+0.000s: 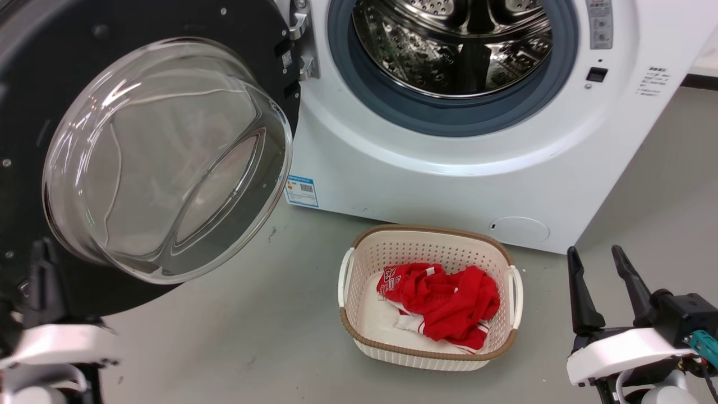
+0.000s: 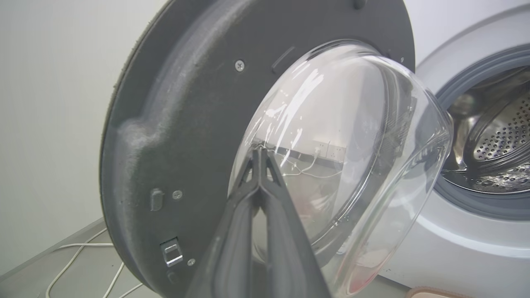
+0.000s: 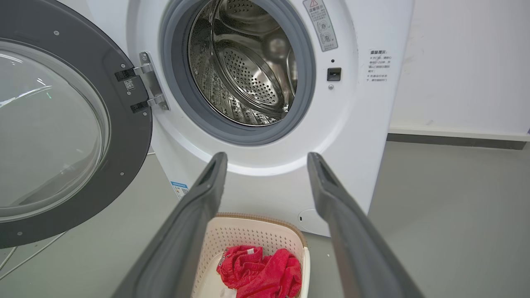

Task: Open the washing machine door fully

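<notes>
Head view: the washing machine door [image 1: 162,157], a black disc with a bulging clear glass bowl, fills the upper left of the frame, swung well out from its hinge. The white washing machine [image 1: 449,179] spans the upper centre and right, its steel drum [image 1: 454,45] bare inside a grey-blue gasket. At lower centre a cream laundry basket [image 1: 426,249] stands on the grey floor [image 1: 224,336] with a red garment [image 1: 449,303] inside. At lower right the right gripper [image 1: 594,252] points up the frame, fingers spread and empty. Left wrist view: the left gripper [image 2: 260,155] rises from bottom centre, fingers pressed together, tips in front of the door, clear of it. Right wrist view: the spread fingers frame the basket at bottom centre, with the door at far left and the drum at upper centre. The step in hand looks like drawing the left gripper back from the wide-open door. The next move calls for a steady outward push along the hinge's arc, without slipping off the curved glass.
</notes>
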### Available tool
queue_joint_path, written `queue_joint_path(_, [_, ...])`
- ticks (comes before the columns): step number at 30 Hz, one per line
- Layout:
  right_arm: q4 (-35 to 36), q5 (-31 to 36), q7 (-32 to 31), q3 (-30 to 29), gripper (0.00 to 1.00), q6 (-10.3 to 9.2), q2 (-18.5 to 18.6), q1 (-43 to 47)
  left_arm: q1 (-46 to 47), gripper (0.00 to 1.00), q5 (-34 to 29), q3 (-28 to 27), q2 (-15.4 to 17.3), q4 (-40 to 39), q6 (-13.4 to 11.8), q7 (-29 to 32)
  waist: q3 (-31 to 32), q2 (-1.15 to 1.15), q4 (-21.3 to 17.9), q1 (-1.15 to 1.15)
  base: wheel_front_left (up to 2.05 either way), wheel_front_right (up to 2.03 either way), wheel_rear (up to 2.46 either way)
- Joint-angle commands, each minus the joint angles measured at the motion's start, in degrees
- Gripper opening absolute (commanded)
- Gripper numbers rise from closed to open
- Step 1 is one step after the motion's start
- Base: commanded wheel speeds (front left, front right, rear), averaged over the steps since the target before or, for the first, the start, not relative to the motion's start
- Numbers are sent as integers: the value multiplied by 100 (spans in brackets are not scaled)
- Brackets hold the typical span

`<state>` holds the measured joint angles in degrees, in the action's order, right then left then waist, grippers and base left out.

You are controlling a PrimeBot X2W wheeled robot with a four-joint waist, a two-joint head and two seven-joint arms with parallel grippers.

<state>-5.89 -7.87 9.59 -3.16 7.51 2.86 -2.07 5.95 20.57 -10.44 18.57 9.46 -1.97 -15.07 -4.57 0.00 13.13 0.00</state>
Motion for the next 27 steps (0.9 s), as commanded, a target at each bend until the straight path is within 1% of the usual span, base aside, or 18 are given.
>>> queue_joint_path(1, [21, 31, -3, 7, 100, -3, 1, 61, -179, 0, -108, 79, -168, -182, 49, -12, 90, 0, -72, 0, 0, 0, 0])
queue_joint_path(8, [90, 19, -36, 61, 100, -3, 0, 135, -517, 0, -483, 475, -739, -709, 290, -13, 262, 0, -301, 0, 0, 0, 0])
queue_joint_path(13, [135, 44, -49, 54, 100, -3, 0, 163, -482, 0, -685, 837, -1083, -668, 528, -13, 329, 0, -511, 0, 0, 0, 0])
queue_joint_path(15, [140, 43, -52, 65, 100, -3, -1, 169, -405, 0, -780, 947, -1165, -645, 596, -14, 356, 0, -611, 0, 0, 0, 0])
queue_joint_path(17, [145, 58, -55, 59, 100, -3, 0, 190, -352, 39, -851, 1050, -1261, -592, 639, -14, 376, 0, -704, 0, 0, 0, 0])
queue_joint_path(18, [149, 72, -57, 66, 100, -3, 0, 190, -317, 46, -894, 1089, -1288, -579, 649, -14, 382, 0, -754, 0, 0, 0, 0])
queue_joint_path(19, [158, 89, -61, 67, 100, -3, 0, 189, -297, 80, -919, 1119, -1303, -560, 663, -14, 386, 0, -803, 0, 0, 0, 0])
queue_joint_path(20, [164, 103, -67, 64, 100, -3, -1, 192, -283, 100, -955, 1148, -1326, -532, 674, -14, 392, 0, -847, 0, 0, 0, 0])
queue_joint_path(27, [221, 163, -71, 22, 100, -3, -1, 228, -204, 100, -1205, 1230, -1418, -445, 584, -14, 460, 0, -1084, 0, 0, 0, 0])
